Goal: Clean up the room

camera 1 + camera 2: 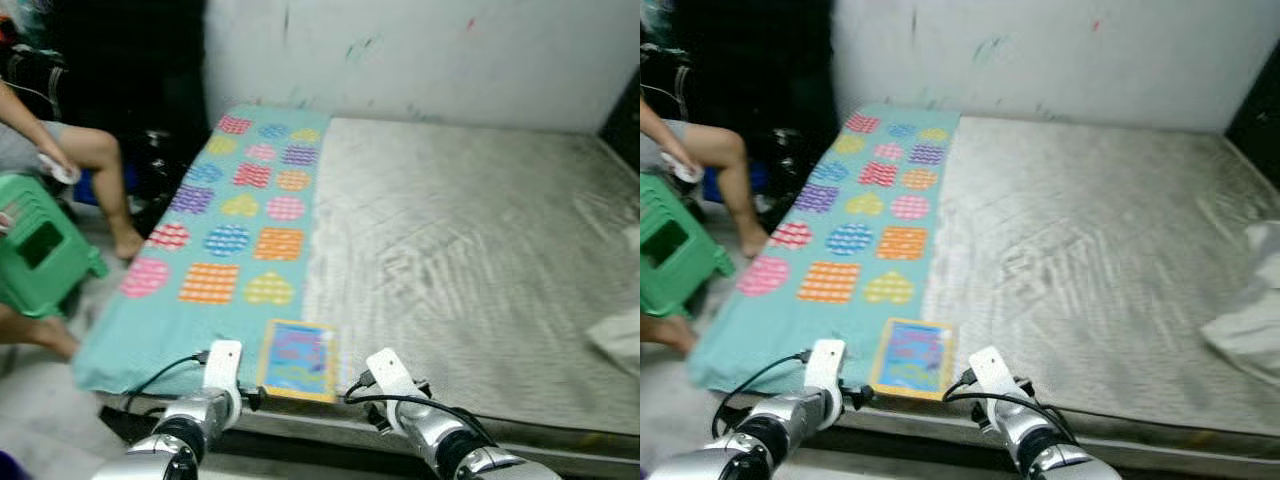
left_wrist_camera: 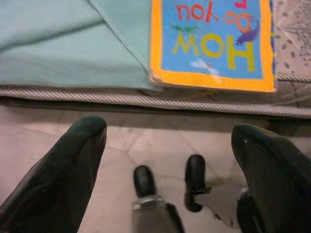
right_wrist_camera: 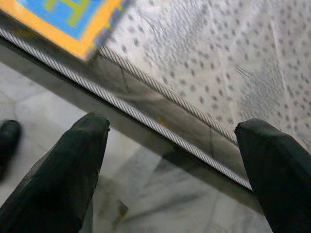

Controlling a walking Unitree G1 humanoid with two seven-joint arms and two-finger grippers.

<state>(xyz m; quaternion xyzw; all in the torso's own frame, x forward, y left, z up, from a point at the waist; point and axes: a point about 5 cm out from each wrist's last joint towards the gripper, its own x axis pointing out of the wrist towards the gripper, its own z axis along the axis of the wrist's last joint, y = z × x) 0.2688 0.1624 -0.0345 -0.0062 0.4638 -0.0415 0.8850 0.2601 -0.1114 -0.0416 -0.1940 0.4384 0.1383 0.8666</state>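
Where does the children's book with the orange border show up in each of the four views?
Left eye: book at the mattress's near edge, between both arms.
Right eye: same spot.
Left wrist: beyond the open fingers.
Right wrist: one corner.
Shared landmark: mattress piping.

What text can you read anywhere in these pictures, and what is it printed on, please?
"How", yellow, on the book cover, upside down in the left wrist view.
"Do you", red, same cover; a further letter is cut off at the frame's edge.
In the head views, the cover's print is too blurred to read.
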